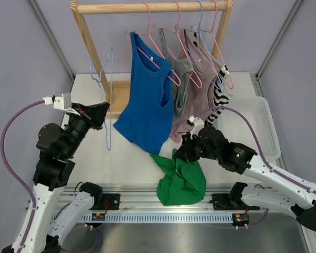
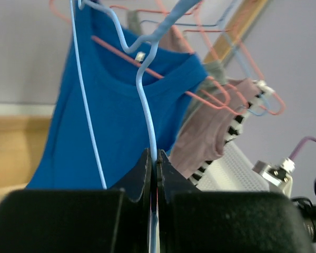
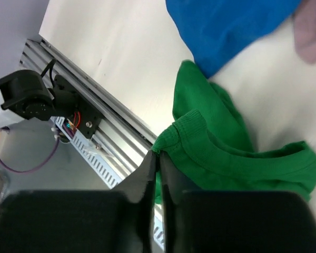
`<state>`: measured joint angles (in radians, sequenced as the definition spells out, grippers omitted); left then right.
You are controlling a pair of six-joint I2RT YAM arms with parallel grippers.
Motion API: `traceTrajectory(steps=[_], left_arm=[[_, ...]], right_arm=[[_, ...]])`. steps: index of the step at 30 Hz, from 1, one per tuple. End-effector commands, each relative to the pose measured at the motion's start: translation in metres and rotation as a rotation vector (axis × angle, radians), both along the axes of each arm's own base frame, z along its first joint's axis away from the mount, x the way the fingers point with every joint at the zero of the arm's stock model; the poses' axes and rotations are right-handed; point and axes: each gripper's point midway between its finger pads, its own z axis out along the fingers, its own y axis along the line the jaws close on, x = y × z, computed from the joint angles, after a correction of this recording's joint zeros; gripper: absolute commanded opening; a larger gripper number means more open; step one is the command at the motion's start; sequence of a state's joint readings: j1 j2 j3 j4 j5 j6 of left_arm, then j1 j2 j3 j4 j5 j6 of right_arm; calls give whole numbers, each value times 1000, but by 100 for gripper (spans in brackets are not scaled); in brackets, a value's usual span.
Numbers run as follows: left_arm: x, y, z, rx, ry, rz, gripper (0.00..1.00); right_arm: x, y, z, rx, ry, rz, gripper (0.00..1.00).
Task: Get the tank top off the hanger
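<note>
Right tool (image 3: pixel 157 157) is pinched shut on a ribbed edge of the green tank top (image 3: pixel 237 158); left tool (image 2: pixel 154 161) is clamped on the wire of the bare light-blue hanger (image 2: pixel 146 89). I'd call the top off the hanger: it lies crumpled on the worktop (image 1: pixel 121 158), spilling over the near rail. Light, limp knit, so it'll sag and bunch; the bound edge is the best hold. Right arm reaches low and forward, left arm is raised, wrist facing the rack (image 1: pixel 147 7).

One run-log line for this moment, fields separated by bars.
left fingers: shut on blue hanger | right fingers: shut on green tank top | top: off hanger, lying at table edge
</note>
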<state>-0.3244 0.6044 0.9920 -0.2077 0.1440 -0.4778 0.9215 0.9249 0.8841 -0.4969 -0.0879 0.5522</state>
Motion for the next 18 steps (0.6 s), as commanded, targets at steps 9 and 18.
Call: traceTrajectory(steps=[9, 18], left_arm=[[57, 14, -5, 203, 267, 163, 0], [113, -6, 58, 188, 173, 128, 0]], right_arm=[[13, -18, 4, -11, -74, -147, 99], [0, -29, -3, 7, -76, -129, 100]])
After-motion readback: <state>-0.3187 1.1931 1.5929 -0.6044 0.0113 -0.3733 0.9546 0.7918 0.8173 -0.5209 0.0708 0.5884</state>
